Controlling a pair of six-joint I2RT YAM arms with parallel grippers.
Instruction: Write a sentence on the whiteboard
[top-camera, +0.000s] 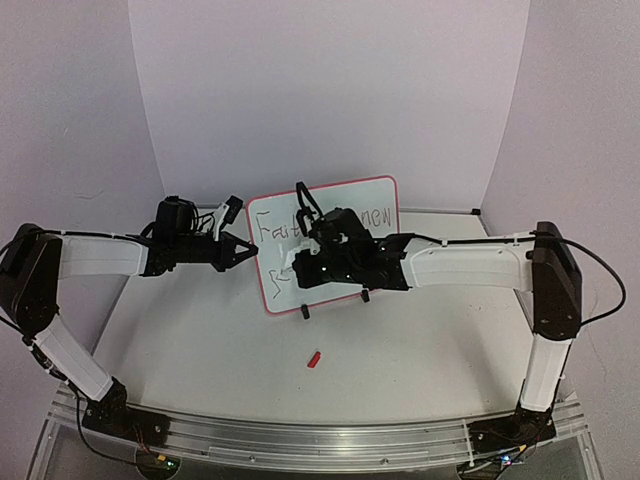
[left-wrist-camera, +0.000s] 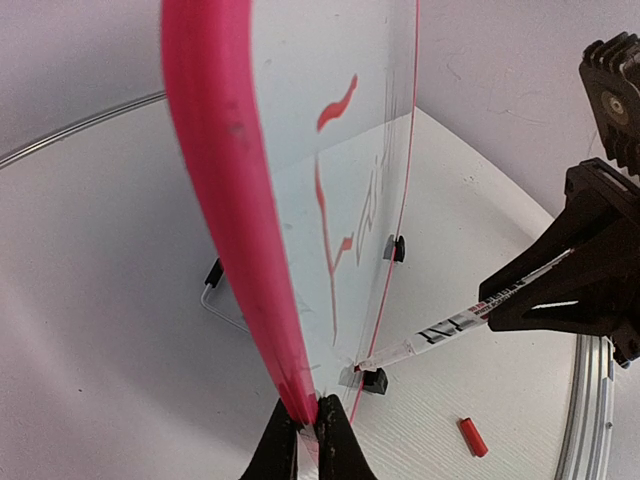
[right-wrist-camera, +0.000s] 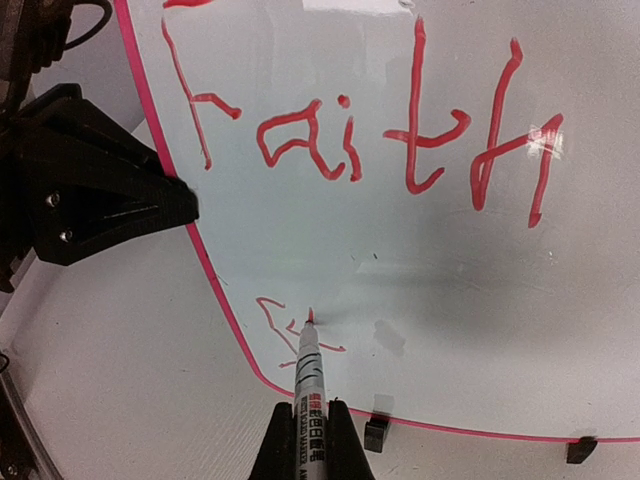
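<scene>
The right end effector (right-wrist-camera: 305, 430) gripped the marker (right-wrist-camera: 309, 375), tip touching the whiteboard (right-wrist-camera: 420, 270) below the sentence (right-wrist-camera: 345, 150) word "Faith"; the left end effector (left-wrist-camera: 308, 428) pinched the whiteboard's rim.

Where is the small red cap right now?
In the top view the small red cap lies on the table in front of the whiteboard, near centre, touching nothing.

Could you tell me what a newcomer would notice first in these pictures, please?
The pink-rimmed whiteboard stands upright in the middle of the table, with "Faith" in red along its top. The left gripper clamps its left edge, while the right gripper holds a marker, tip at the board's lower left among a few red strokes. A small red cap lies in front.
</scene>
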